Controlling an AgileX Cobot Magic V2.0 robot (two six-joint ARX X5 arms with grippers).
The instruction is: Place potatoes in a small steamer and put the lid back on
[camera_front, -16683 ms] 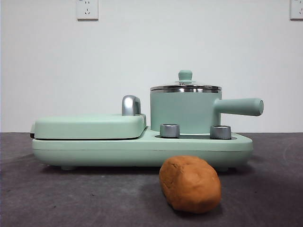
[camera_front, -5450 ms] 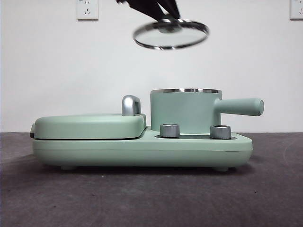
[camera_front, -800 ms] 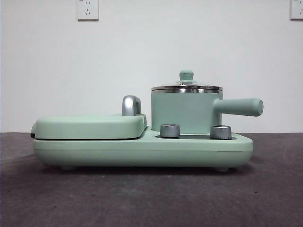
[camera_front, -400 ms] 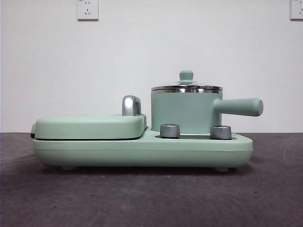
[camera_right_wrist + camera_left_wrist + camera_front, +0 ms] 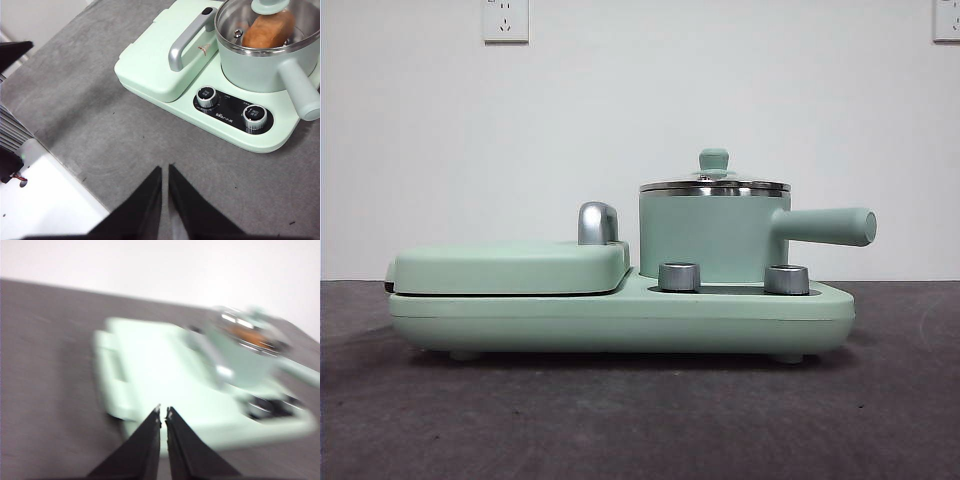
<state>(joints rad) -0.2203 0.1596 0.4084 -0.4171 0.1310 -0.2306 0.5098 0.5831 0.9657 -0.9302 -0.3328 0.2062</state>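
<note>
Both grippers are clear of the appliance and empty: left gripper (image 5: 163, 412) has its jaws pinched nearly together with nothing between them, hanging above the table off the griddle end; right gripper (image 5: 164, 172) likewise pinched together, over bare table on the knob side. Left wrist view is motion-blurred, so detail there is poor. Potato (image 5: 267, 27) sits inside the small steamer (image 5: 712, 237), visible as an orange-brown lump through the glass. Lid (image 5: 714, 184) rests level on the steel rim, knob up, so it looks seated properly rather than cocked. Steamer stands on its base plate behind the two knobs (image 5: 231, 105), handle pointing away from the griddle cover (image 5: 508, 267). My read: task looks done, arms parked so nothing disturbs the lid.
</note>
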